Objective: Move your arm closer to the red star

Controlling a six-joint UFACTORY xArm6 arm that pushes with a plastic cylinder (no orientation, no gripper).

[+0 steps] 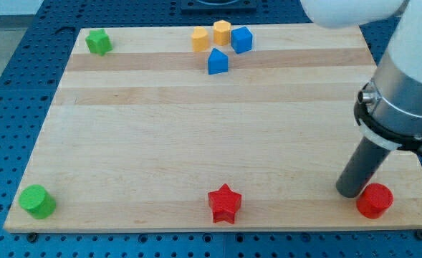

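Red star is seen near the view's bottom edge of the wooden worktop, about midway across. The tip is planted at the view's lower right, well apart from the star, just beside a red cylinder that lies to its right; whether the two touch cannot be told. The dark rod is seen rising from there, tilted toward the view's upper right into the arm's grey and white housing. No end effector is fitted, only the rod, so nothing is gripped. A green cylinder is noted in the view's bottom left corner, a green star in the top left corner. Near the top centre a cluster is recorded: an orange heart-shaped block, an orange hexagonal block touching it, a blue cube just beside that, and a blue house-shaped block slightly below the three.
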